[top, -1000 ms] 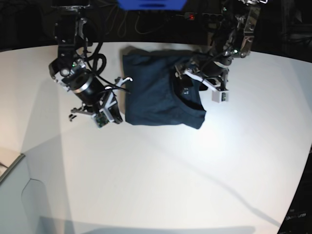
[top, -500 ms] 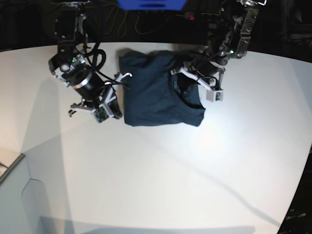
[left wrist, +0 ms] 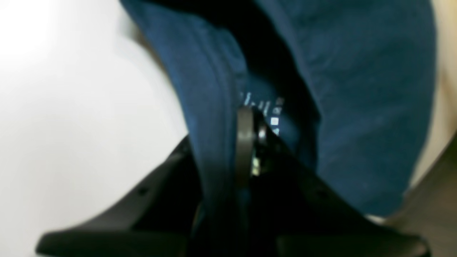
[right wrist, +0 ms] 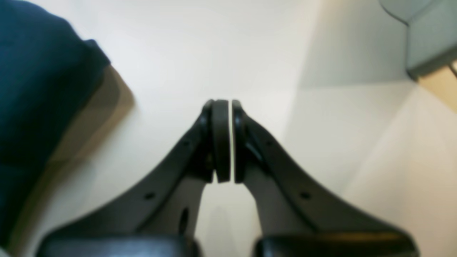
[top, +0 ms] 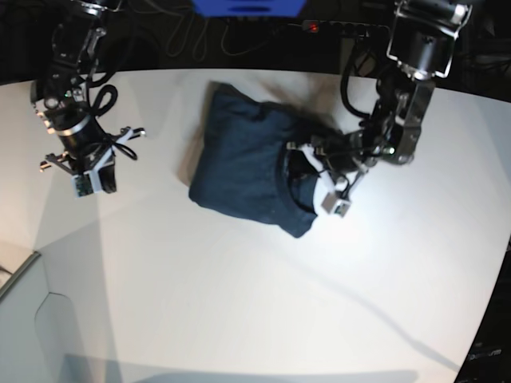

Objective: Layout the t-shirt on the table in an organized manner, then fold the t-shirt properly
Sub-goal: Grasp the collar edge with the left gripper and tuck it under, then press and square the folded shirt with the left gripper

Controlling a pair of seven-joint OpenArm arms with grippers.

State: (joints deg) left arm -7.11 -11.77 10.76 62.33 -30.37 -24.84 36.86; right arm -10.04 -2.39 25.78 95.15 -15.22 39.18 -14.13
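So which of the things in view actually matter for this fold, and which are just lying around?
Part of the job:
- t-shirt, folded, navy
- table
- left gripper, shut on the t-shirt at its neckline
- right gripper, shut, holding nothing

Just lying about:
- grey-white box corner
- blue object beyond the far edge

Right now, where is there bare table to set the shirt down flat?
The table is bare in front of the shirt, out to its near edge. It is crowded at the collar, which the left gripper pinches; the right gripper hangs shut, apart from the shirt.
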